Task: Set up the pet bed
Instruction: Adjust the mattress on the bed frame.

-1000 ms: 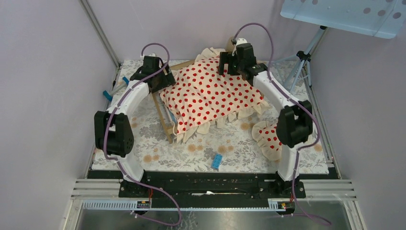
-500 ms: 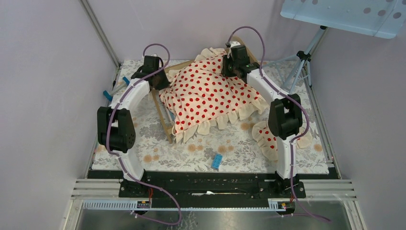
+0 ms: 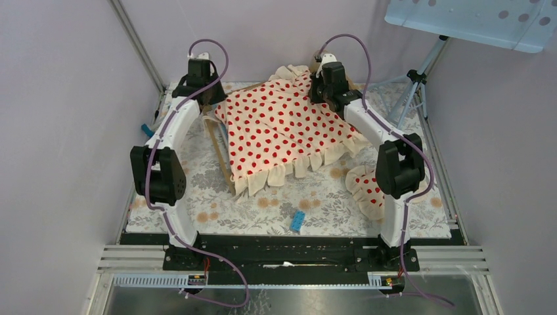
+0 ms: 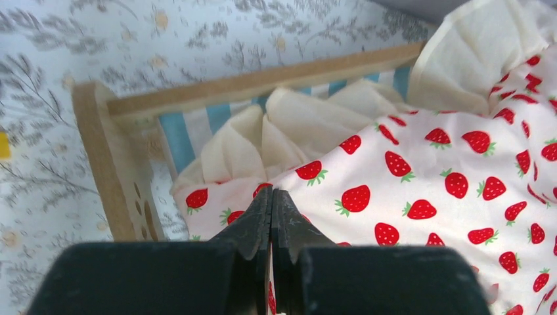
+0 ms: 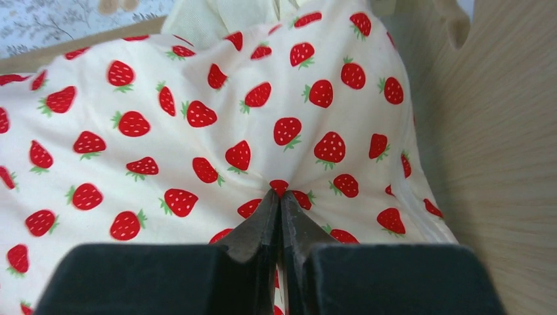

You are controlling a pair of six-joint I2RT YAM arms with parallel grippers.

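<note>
Pet bed [image 4: 263, 79], far-centre of surface [image 3: 197, 197], under strawberry blanket [image 3: 282, 131]: left gripper [image 4: 271, 197] and right gripper [image 5: 280, 197] each pinch thin blanket folds; risks: fabric slipping free, uneven pull dragging the light frame askew.

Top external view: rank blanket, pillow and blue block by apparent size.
1. Strawberry blanket: by far the largest, draped over the pet bed.
2. Ruffled pillow: clearly smaller, though the right arm hides part of it.
3. Blue block: smallest.
</note>
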